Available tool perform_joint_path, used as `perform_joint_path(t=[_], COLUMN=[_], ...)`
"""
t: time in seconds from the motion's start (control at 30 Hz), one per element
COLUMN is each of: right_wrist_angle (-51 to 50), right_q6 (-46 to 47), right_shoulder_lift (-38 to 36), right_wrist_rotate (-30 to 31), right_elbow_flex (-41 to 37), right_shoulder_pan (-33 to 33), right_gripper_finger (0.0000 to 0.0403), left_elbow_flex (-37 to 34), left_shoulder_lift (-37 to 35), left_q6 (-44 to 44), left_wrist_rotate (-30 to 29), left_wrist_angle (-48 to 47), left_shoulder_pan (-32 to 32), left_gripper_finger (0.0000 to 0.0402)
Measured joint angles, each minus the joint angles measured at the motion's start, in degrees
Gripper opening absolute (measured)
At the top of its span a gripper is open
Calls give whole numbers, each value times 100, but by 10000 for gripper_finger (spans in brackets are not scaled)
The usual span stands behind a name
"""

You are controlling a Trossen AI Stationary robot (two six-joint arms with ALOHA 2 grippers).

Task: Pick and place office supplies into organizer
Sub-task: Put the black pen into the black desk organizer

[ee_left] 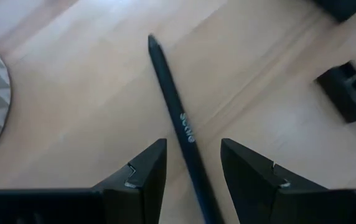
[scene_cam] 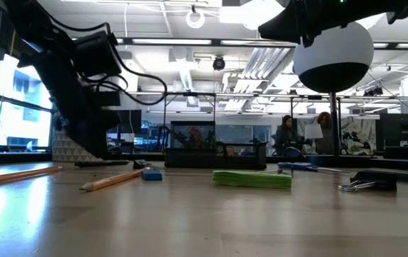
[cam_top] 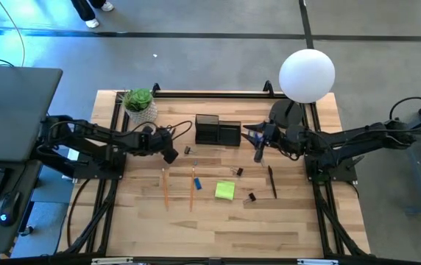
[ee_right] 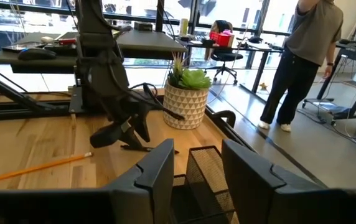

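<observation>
On pale wood [ee_left: 72,93], slim black pen [ee_left: 175,115]

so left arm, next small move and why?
Probably lower and close: the left gripper is open over the table with the dark pen lying between its fingers, not yet gripped. The organizer sits nearby for the drop.

Both arms matte black, boxy links, rounded joint housings. Left arm [cam_top: 100,140]: loose black cable loops off the wrist at 1 o'clock; white patch on the base link. Right arm [cam_top: 358,136]: same build, black cable arcs over the base at 2 o'clock. Left gripper [ee_left: 193,171]: two flat black fingers [ee_left: 144,174], wedge-shaped, bevelled tips, small pale notch on each top edge. Right gripper [ee_right: 196,174]: identical fingers [ee_right: 156,171], same notches.
</observation>
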Motion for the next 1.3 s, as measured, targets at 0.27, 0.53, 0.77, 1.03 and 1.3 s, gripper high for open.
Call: perform_joint_path(t=[0.27, 0.53, 0.77, 1.03, 1.3], right_wrist_angle=[-30, -30, 12, 61, 106], right_q6=[3, 22, 109, 173, 168], right_shoulder_lift=[-1, -2, -2, -4, -4], right_wrist_rotate=[-158, -186, -361, -487, -525], right_elbow_flex=[0, 0, -2, -2, -4], right_shoulder_pan=[0, 0, 0, 0, 0], right_gripper_finger=[128, 128, 128, 128, 128], left_elbow_flex=[15, 15, 15, 11, 11], left_shoulder_lift=[415, 426, 430, 431, 433], left_q6=[42, 175, 131, 24, -106], left_wrist_rotate=[-11, -17, -3, 157, 227], left_wrist_angle=[167, 188, 183, 175, 140], left_shoulder_pan=[21, 21, 23, 29, 29], left_gripper_finger=[142, 142, 142, 142, 142])
